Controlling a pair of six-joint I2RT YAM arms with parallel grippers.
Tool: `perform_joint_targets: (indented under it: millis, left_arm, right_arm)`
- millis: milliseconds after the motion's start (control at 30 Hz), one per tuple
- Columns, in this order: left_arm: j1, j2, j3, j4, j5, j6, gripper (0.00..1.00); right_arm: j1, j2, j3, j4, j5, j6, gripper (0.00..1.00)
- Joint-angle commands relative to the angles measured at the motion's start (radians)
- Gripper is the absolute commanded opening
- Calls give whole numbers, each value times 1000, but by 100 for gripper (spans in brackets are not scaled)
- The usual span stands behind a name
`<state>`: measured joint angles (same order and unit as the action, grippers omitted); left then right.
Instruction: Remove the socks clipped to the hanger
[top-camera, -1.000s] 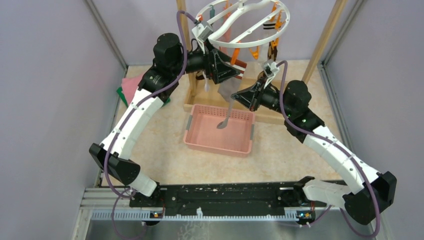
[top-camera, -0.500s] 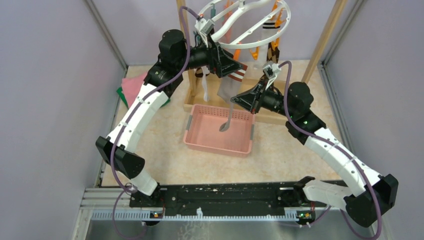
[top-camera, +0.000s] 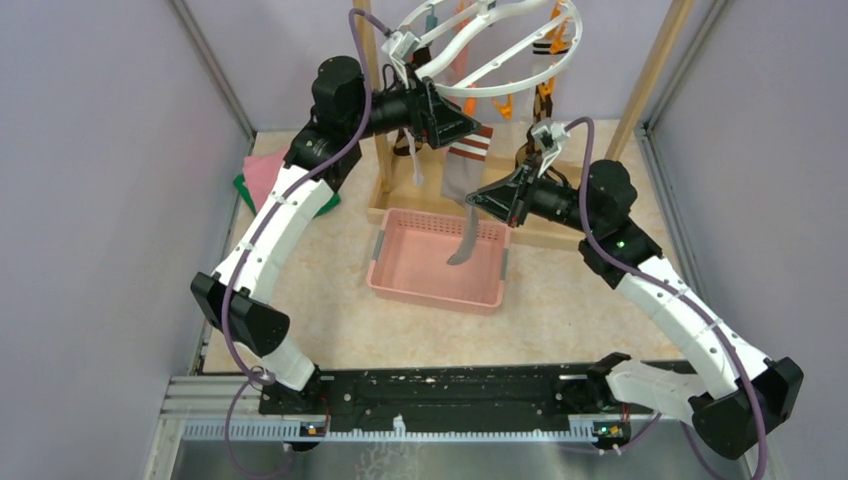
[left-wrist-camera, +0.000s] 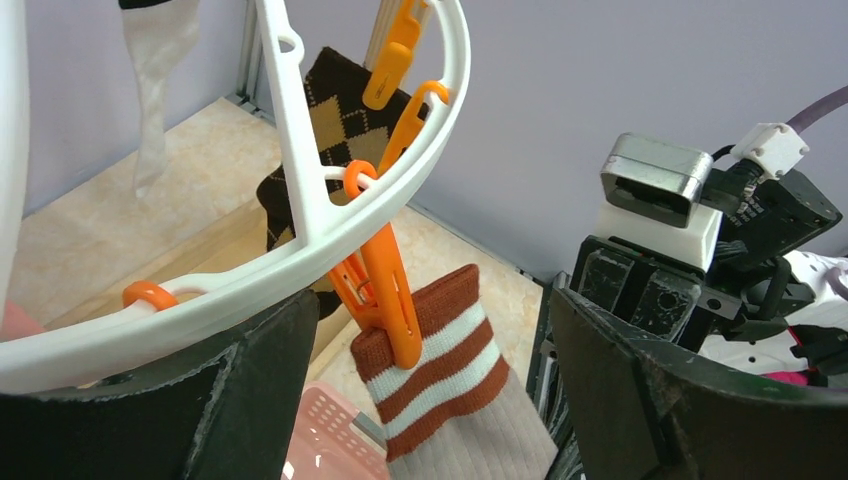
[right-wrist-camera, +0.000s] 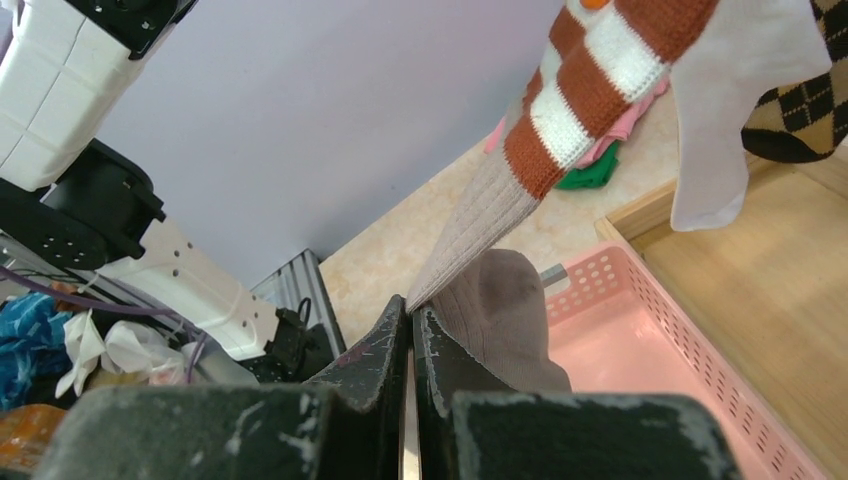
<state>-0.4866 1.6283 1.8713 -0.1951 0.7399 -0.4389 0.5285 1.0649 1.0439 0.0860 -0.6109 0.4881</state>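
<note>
The white ring hanger (top-camera: 500, 40) hangs at the top, with orange clips. A grey sock with a brown-and-white striped cuff (top-camera: 462, 165) hangs from an orange clip (left-wrist-camera: 390, 300), its toe over the pink basket. My right gripper (top-camera: 480, 197) is shut on the sock's grey leg (right-wrist-camera: 480, 230). My left gripper (top-camera: 470, 125) is open, its jaws wide on either side of the clip and the striped cuff (left-wrist-camera: 440, 350). A brown argyle sock (left-wrist-camera: 320, 130) and a white sock (left-wrist-camera: 160, 60) hang further back.
A pink perforated basket (top-camera: 400, 270) sits on the table under the hanger. The wooden post frame (top-camera: 650, 75) and its base (top-camera: 540, 232) stand behind it. Folded pink and green cloths (top-camera: 262, 172) lie at the back left.
My left arm has moved slightly and its open jaws straddle the clip. My right gripper has moved the sock's leg slightly and the toe still hangs over the basket.
</note>
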Motion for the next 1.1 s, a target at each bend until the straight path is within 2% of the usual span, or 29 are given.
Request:
perform_joint_targets:
  millis: [0,100,400,567,667,767,867,967,1067]
  left_arm:
    - [19,1,-6,35,-44,-21,93]
    - [23,-10,-39,39,-36,-26,97]
    - [25,-28,-43,33,-13,-8,95]
    - [25,2,-17,99,43,-73,96]
    - [26,33,11,132,65,-109,91]
    - [27,39,10,164,75,-126,82]
    - [28,35,-12,201,86,-148,78]
    - [29,38,-20,228,91,-164,79]
    - [31,44,-27,249,93,-186,86]
  right_arm:
    - [-27,-44,46,1,-35,10,0]
    - [-34,-39,50,5,-46,16,0]
    - [-46,-12,84,-17,-45,3,0]
    - [-48,7,78,22,-75,41,0]
    - [-48,10,69,38,-81,61,0]
    - [-48,3,65,34,-75,63,0]
    - [-47,0,68,25,-80,61,0]
    - [-48,-3,69,39,-99,81,0]
    - [-48,-5,60,74,-133,118,0]
